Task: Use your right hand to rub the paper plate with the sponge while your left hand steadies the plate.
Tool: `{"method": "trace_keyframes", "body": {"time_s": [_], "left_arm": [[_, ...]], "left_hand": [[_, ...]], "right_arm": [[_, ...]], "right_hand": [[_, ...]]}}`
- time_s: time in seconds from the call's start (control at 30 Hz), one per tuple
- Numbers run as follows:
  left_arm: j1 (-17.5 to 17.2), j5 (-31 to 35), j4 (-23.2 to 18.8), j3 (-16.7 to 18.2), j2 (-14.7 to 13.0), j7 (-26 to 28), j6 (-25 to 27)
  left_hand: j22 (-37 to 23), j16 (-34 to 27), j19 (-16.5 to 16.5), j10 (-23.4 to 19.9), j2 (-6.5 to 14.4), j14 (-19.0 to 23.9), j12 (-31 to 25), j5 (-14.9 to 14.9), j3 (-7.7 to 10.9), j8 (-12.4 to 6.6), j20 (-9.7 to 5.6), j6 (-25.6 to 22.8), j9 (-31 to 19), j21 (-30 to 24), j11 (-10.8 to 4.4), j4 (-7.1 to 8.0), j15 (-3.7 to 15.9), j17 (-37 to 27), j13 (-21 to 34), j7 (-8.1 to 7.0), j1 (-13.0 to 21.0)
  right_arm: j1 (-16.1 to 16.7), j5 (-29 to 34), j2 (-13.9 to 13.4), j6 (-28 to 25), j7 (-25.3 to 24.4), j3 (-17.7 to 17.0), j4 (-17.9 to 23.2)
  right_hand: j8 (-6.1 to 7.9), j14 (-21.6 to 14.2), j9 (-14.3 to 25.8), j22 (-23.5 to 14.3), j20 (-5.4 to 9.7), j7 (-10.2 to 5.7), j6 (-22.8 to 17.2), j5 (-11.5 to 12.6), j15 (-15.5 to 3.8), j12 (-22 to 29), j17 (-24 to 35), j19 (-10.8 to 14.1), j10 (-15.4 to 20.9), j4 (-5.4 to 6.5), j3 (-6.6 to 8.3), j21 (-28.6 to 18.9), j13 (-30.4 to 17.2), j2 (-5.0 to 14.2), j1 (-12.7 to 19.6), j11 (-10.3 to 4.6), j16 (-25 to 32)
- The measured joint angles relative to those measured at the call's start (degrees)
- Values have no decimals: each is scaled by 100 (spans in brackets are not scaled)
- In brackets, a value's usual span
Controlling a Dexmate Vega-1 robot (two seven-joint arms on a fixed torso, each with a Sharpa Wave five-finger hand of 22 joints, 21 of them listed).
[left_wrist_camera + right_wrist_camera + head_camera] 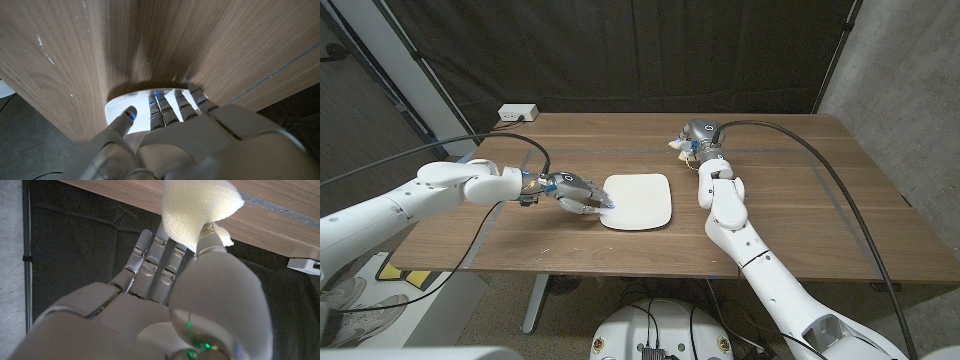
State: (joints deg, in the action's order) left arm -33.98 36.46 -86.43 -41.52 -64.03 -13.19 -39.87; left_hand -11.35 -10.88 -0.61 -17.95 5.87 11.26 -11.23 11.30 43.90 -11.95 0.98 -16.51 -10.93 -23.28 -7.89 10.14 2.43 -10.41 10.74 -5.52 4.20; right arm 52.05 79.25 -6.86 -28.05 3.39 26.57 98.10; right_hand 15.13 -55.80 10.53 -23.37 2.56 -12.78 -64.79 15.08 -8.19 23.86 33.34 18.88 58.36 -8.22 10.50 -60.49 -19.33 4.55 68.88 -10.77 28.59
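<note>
Plate: the white paper plate lies flat at the table's centre, square with rounded corners; nothing is on it.

Left hand: the left hand comes in at the plate's nine o'clock; its fingers lie close side by side with tips on the plate's rim, thumb set a little apart; steadying looks under way.

Right hand: the right hand is up at about one o'clock from the plate, apart from it; it pinches the sponge between thumb and fingers, the other fingers extended and close together.

Sponge: the pale yellow sponge is in that pinch, bulging out above the fingertips; it is off the plate, not touching it.

Table: wooden table; a white power strip sits at the far left edge, around eleven o'clock.

Stage: I judge the rubbing over; the sponge is being carried away from the plate to be let go.

Risks: the grip takes only the sponge's edge, so pressing down could fold it or pull it free; the left fingertips hold just the rim, so a knock as they leave could slide or buckle the light plate out from under them.
</note>
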Motion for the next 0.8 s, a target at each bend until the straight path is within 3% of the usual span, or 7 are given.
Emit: {"method": "trace_keyframes", "body": {"time_s": [0.1, 0.2, 0.53, 0.8], "left_arm": [[23, -163, 56, 30, 23, 54, -44], [26, -290, 66, 36, 27, 106, -82], [57, -1079, 258, 189, 95, 437, -226], [-20, -1990, 395, 245, 143, 602, -258]], "left_hand": [[0, -32, 46, -102, -14, 39, 1, 0, 9, -36, 7, -79, 1, 0, 140, 5, -38, -3, 1, -2, -14], [0, -13, 75, -75, -15, 52, 22, 0, 40, 22, 36, 58, 0, 0, 221, -26, -51, -20, 11, -138, -15], [0, 33, 189, 393, -67, -190, 106, -29, 35, 155, 109, 647, -15, 45, 194, -26, -35, -41, 8, -244, -68], [0, 34, 301, 821, -96, -515, 128, -28, -146, 157, 159, 1030, -14, 89, 213, -49, -38, -67, 8, -245, -204]], "right_arm": [[10, -27, 24, -81, -20, -55, -2], [16, -47, 43, -144, -26, -96, -21], [43, -72, 68, -334, -21, -183, -67], [65, -99, 82, -486, 37, -246, -107]], "right_hand": [[-15, 0, 0, 13, -22, 0, 0, 0, 0, -1, 13, -22, 1, 0, 0, 0, 0, 0, 0, 0, 0], [-17, 0, 0, 27, -22, 0, 0, 2, 0, -20, 27, -21, 1, 0, 0, -42, 0, -1, 0, 0, -24], [-39, 1, -3, 53, -21, 1, 0, 44, 1, -23, 27, -21, 0, 0, 0, -63, 2, -8, 6, 0, -26], [-55, 1, -1, 74, -22, 1, 1, 44, 2, -44, 53, -21, 1, 23, -23, -109, -23, -24, -9, -1, -26]]}}
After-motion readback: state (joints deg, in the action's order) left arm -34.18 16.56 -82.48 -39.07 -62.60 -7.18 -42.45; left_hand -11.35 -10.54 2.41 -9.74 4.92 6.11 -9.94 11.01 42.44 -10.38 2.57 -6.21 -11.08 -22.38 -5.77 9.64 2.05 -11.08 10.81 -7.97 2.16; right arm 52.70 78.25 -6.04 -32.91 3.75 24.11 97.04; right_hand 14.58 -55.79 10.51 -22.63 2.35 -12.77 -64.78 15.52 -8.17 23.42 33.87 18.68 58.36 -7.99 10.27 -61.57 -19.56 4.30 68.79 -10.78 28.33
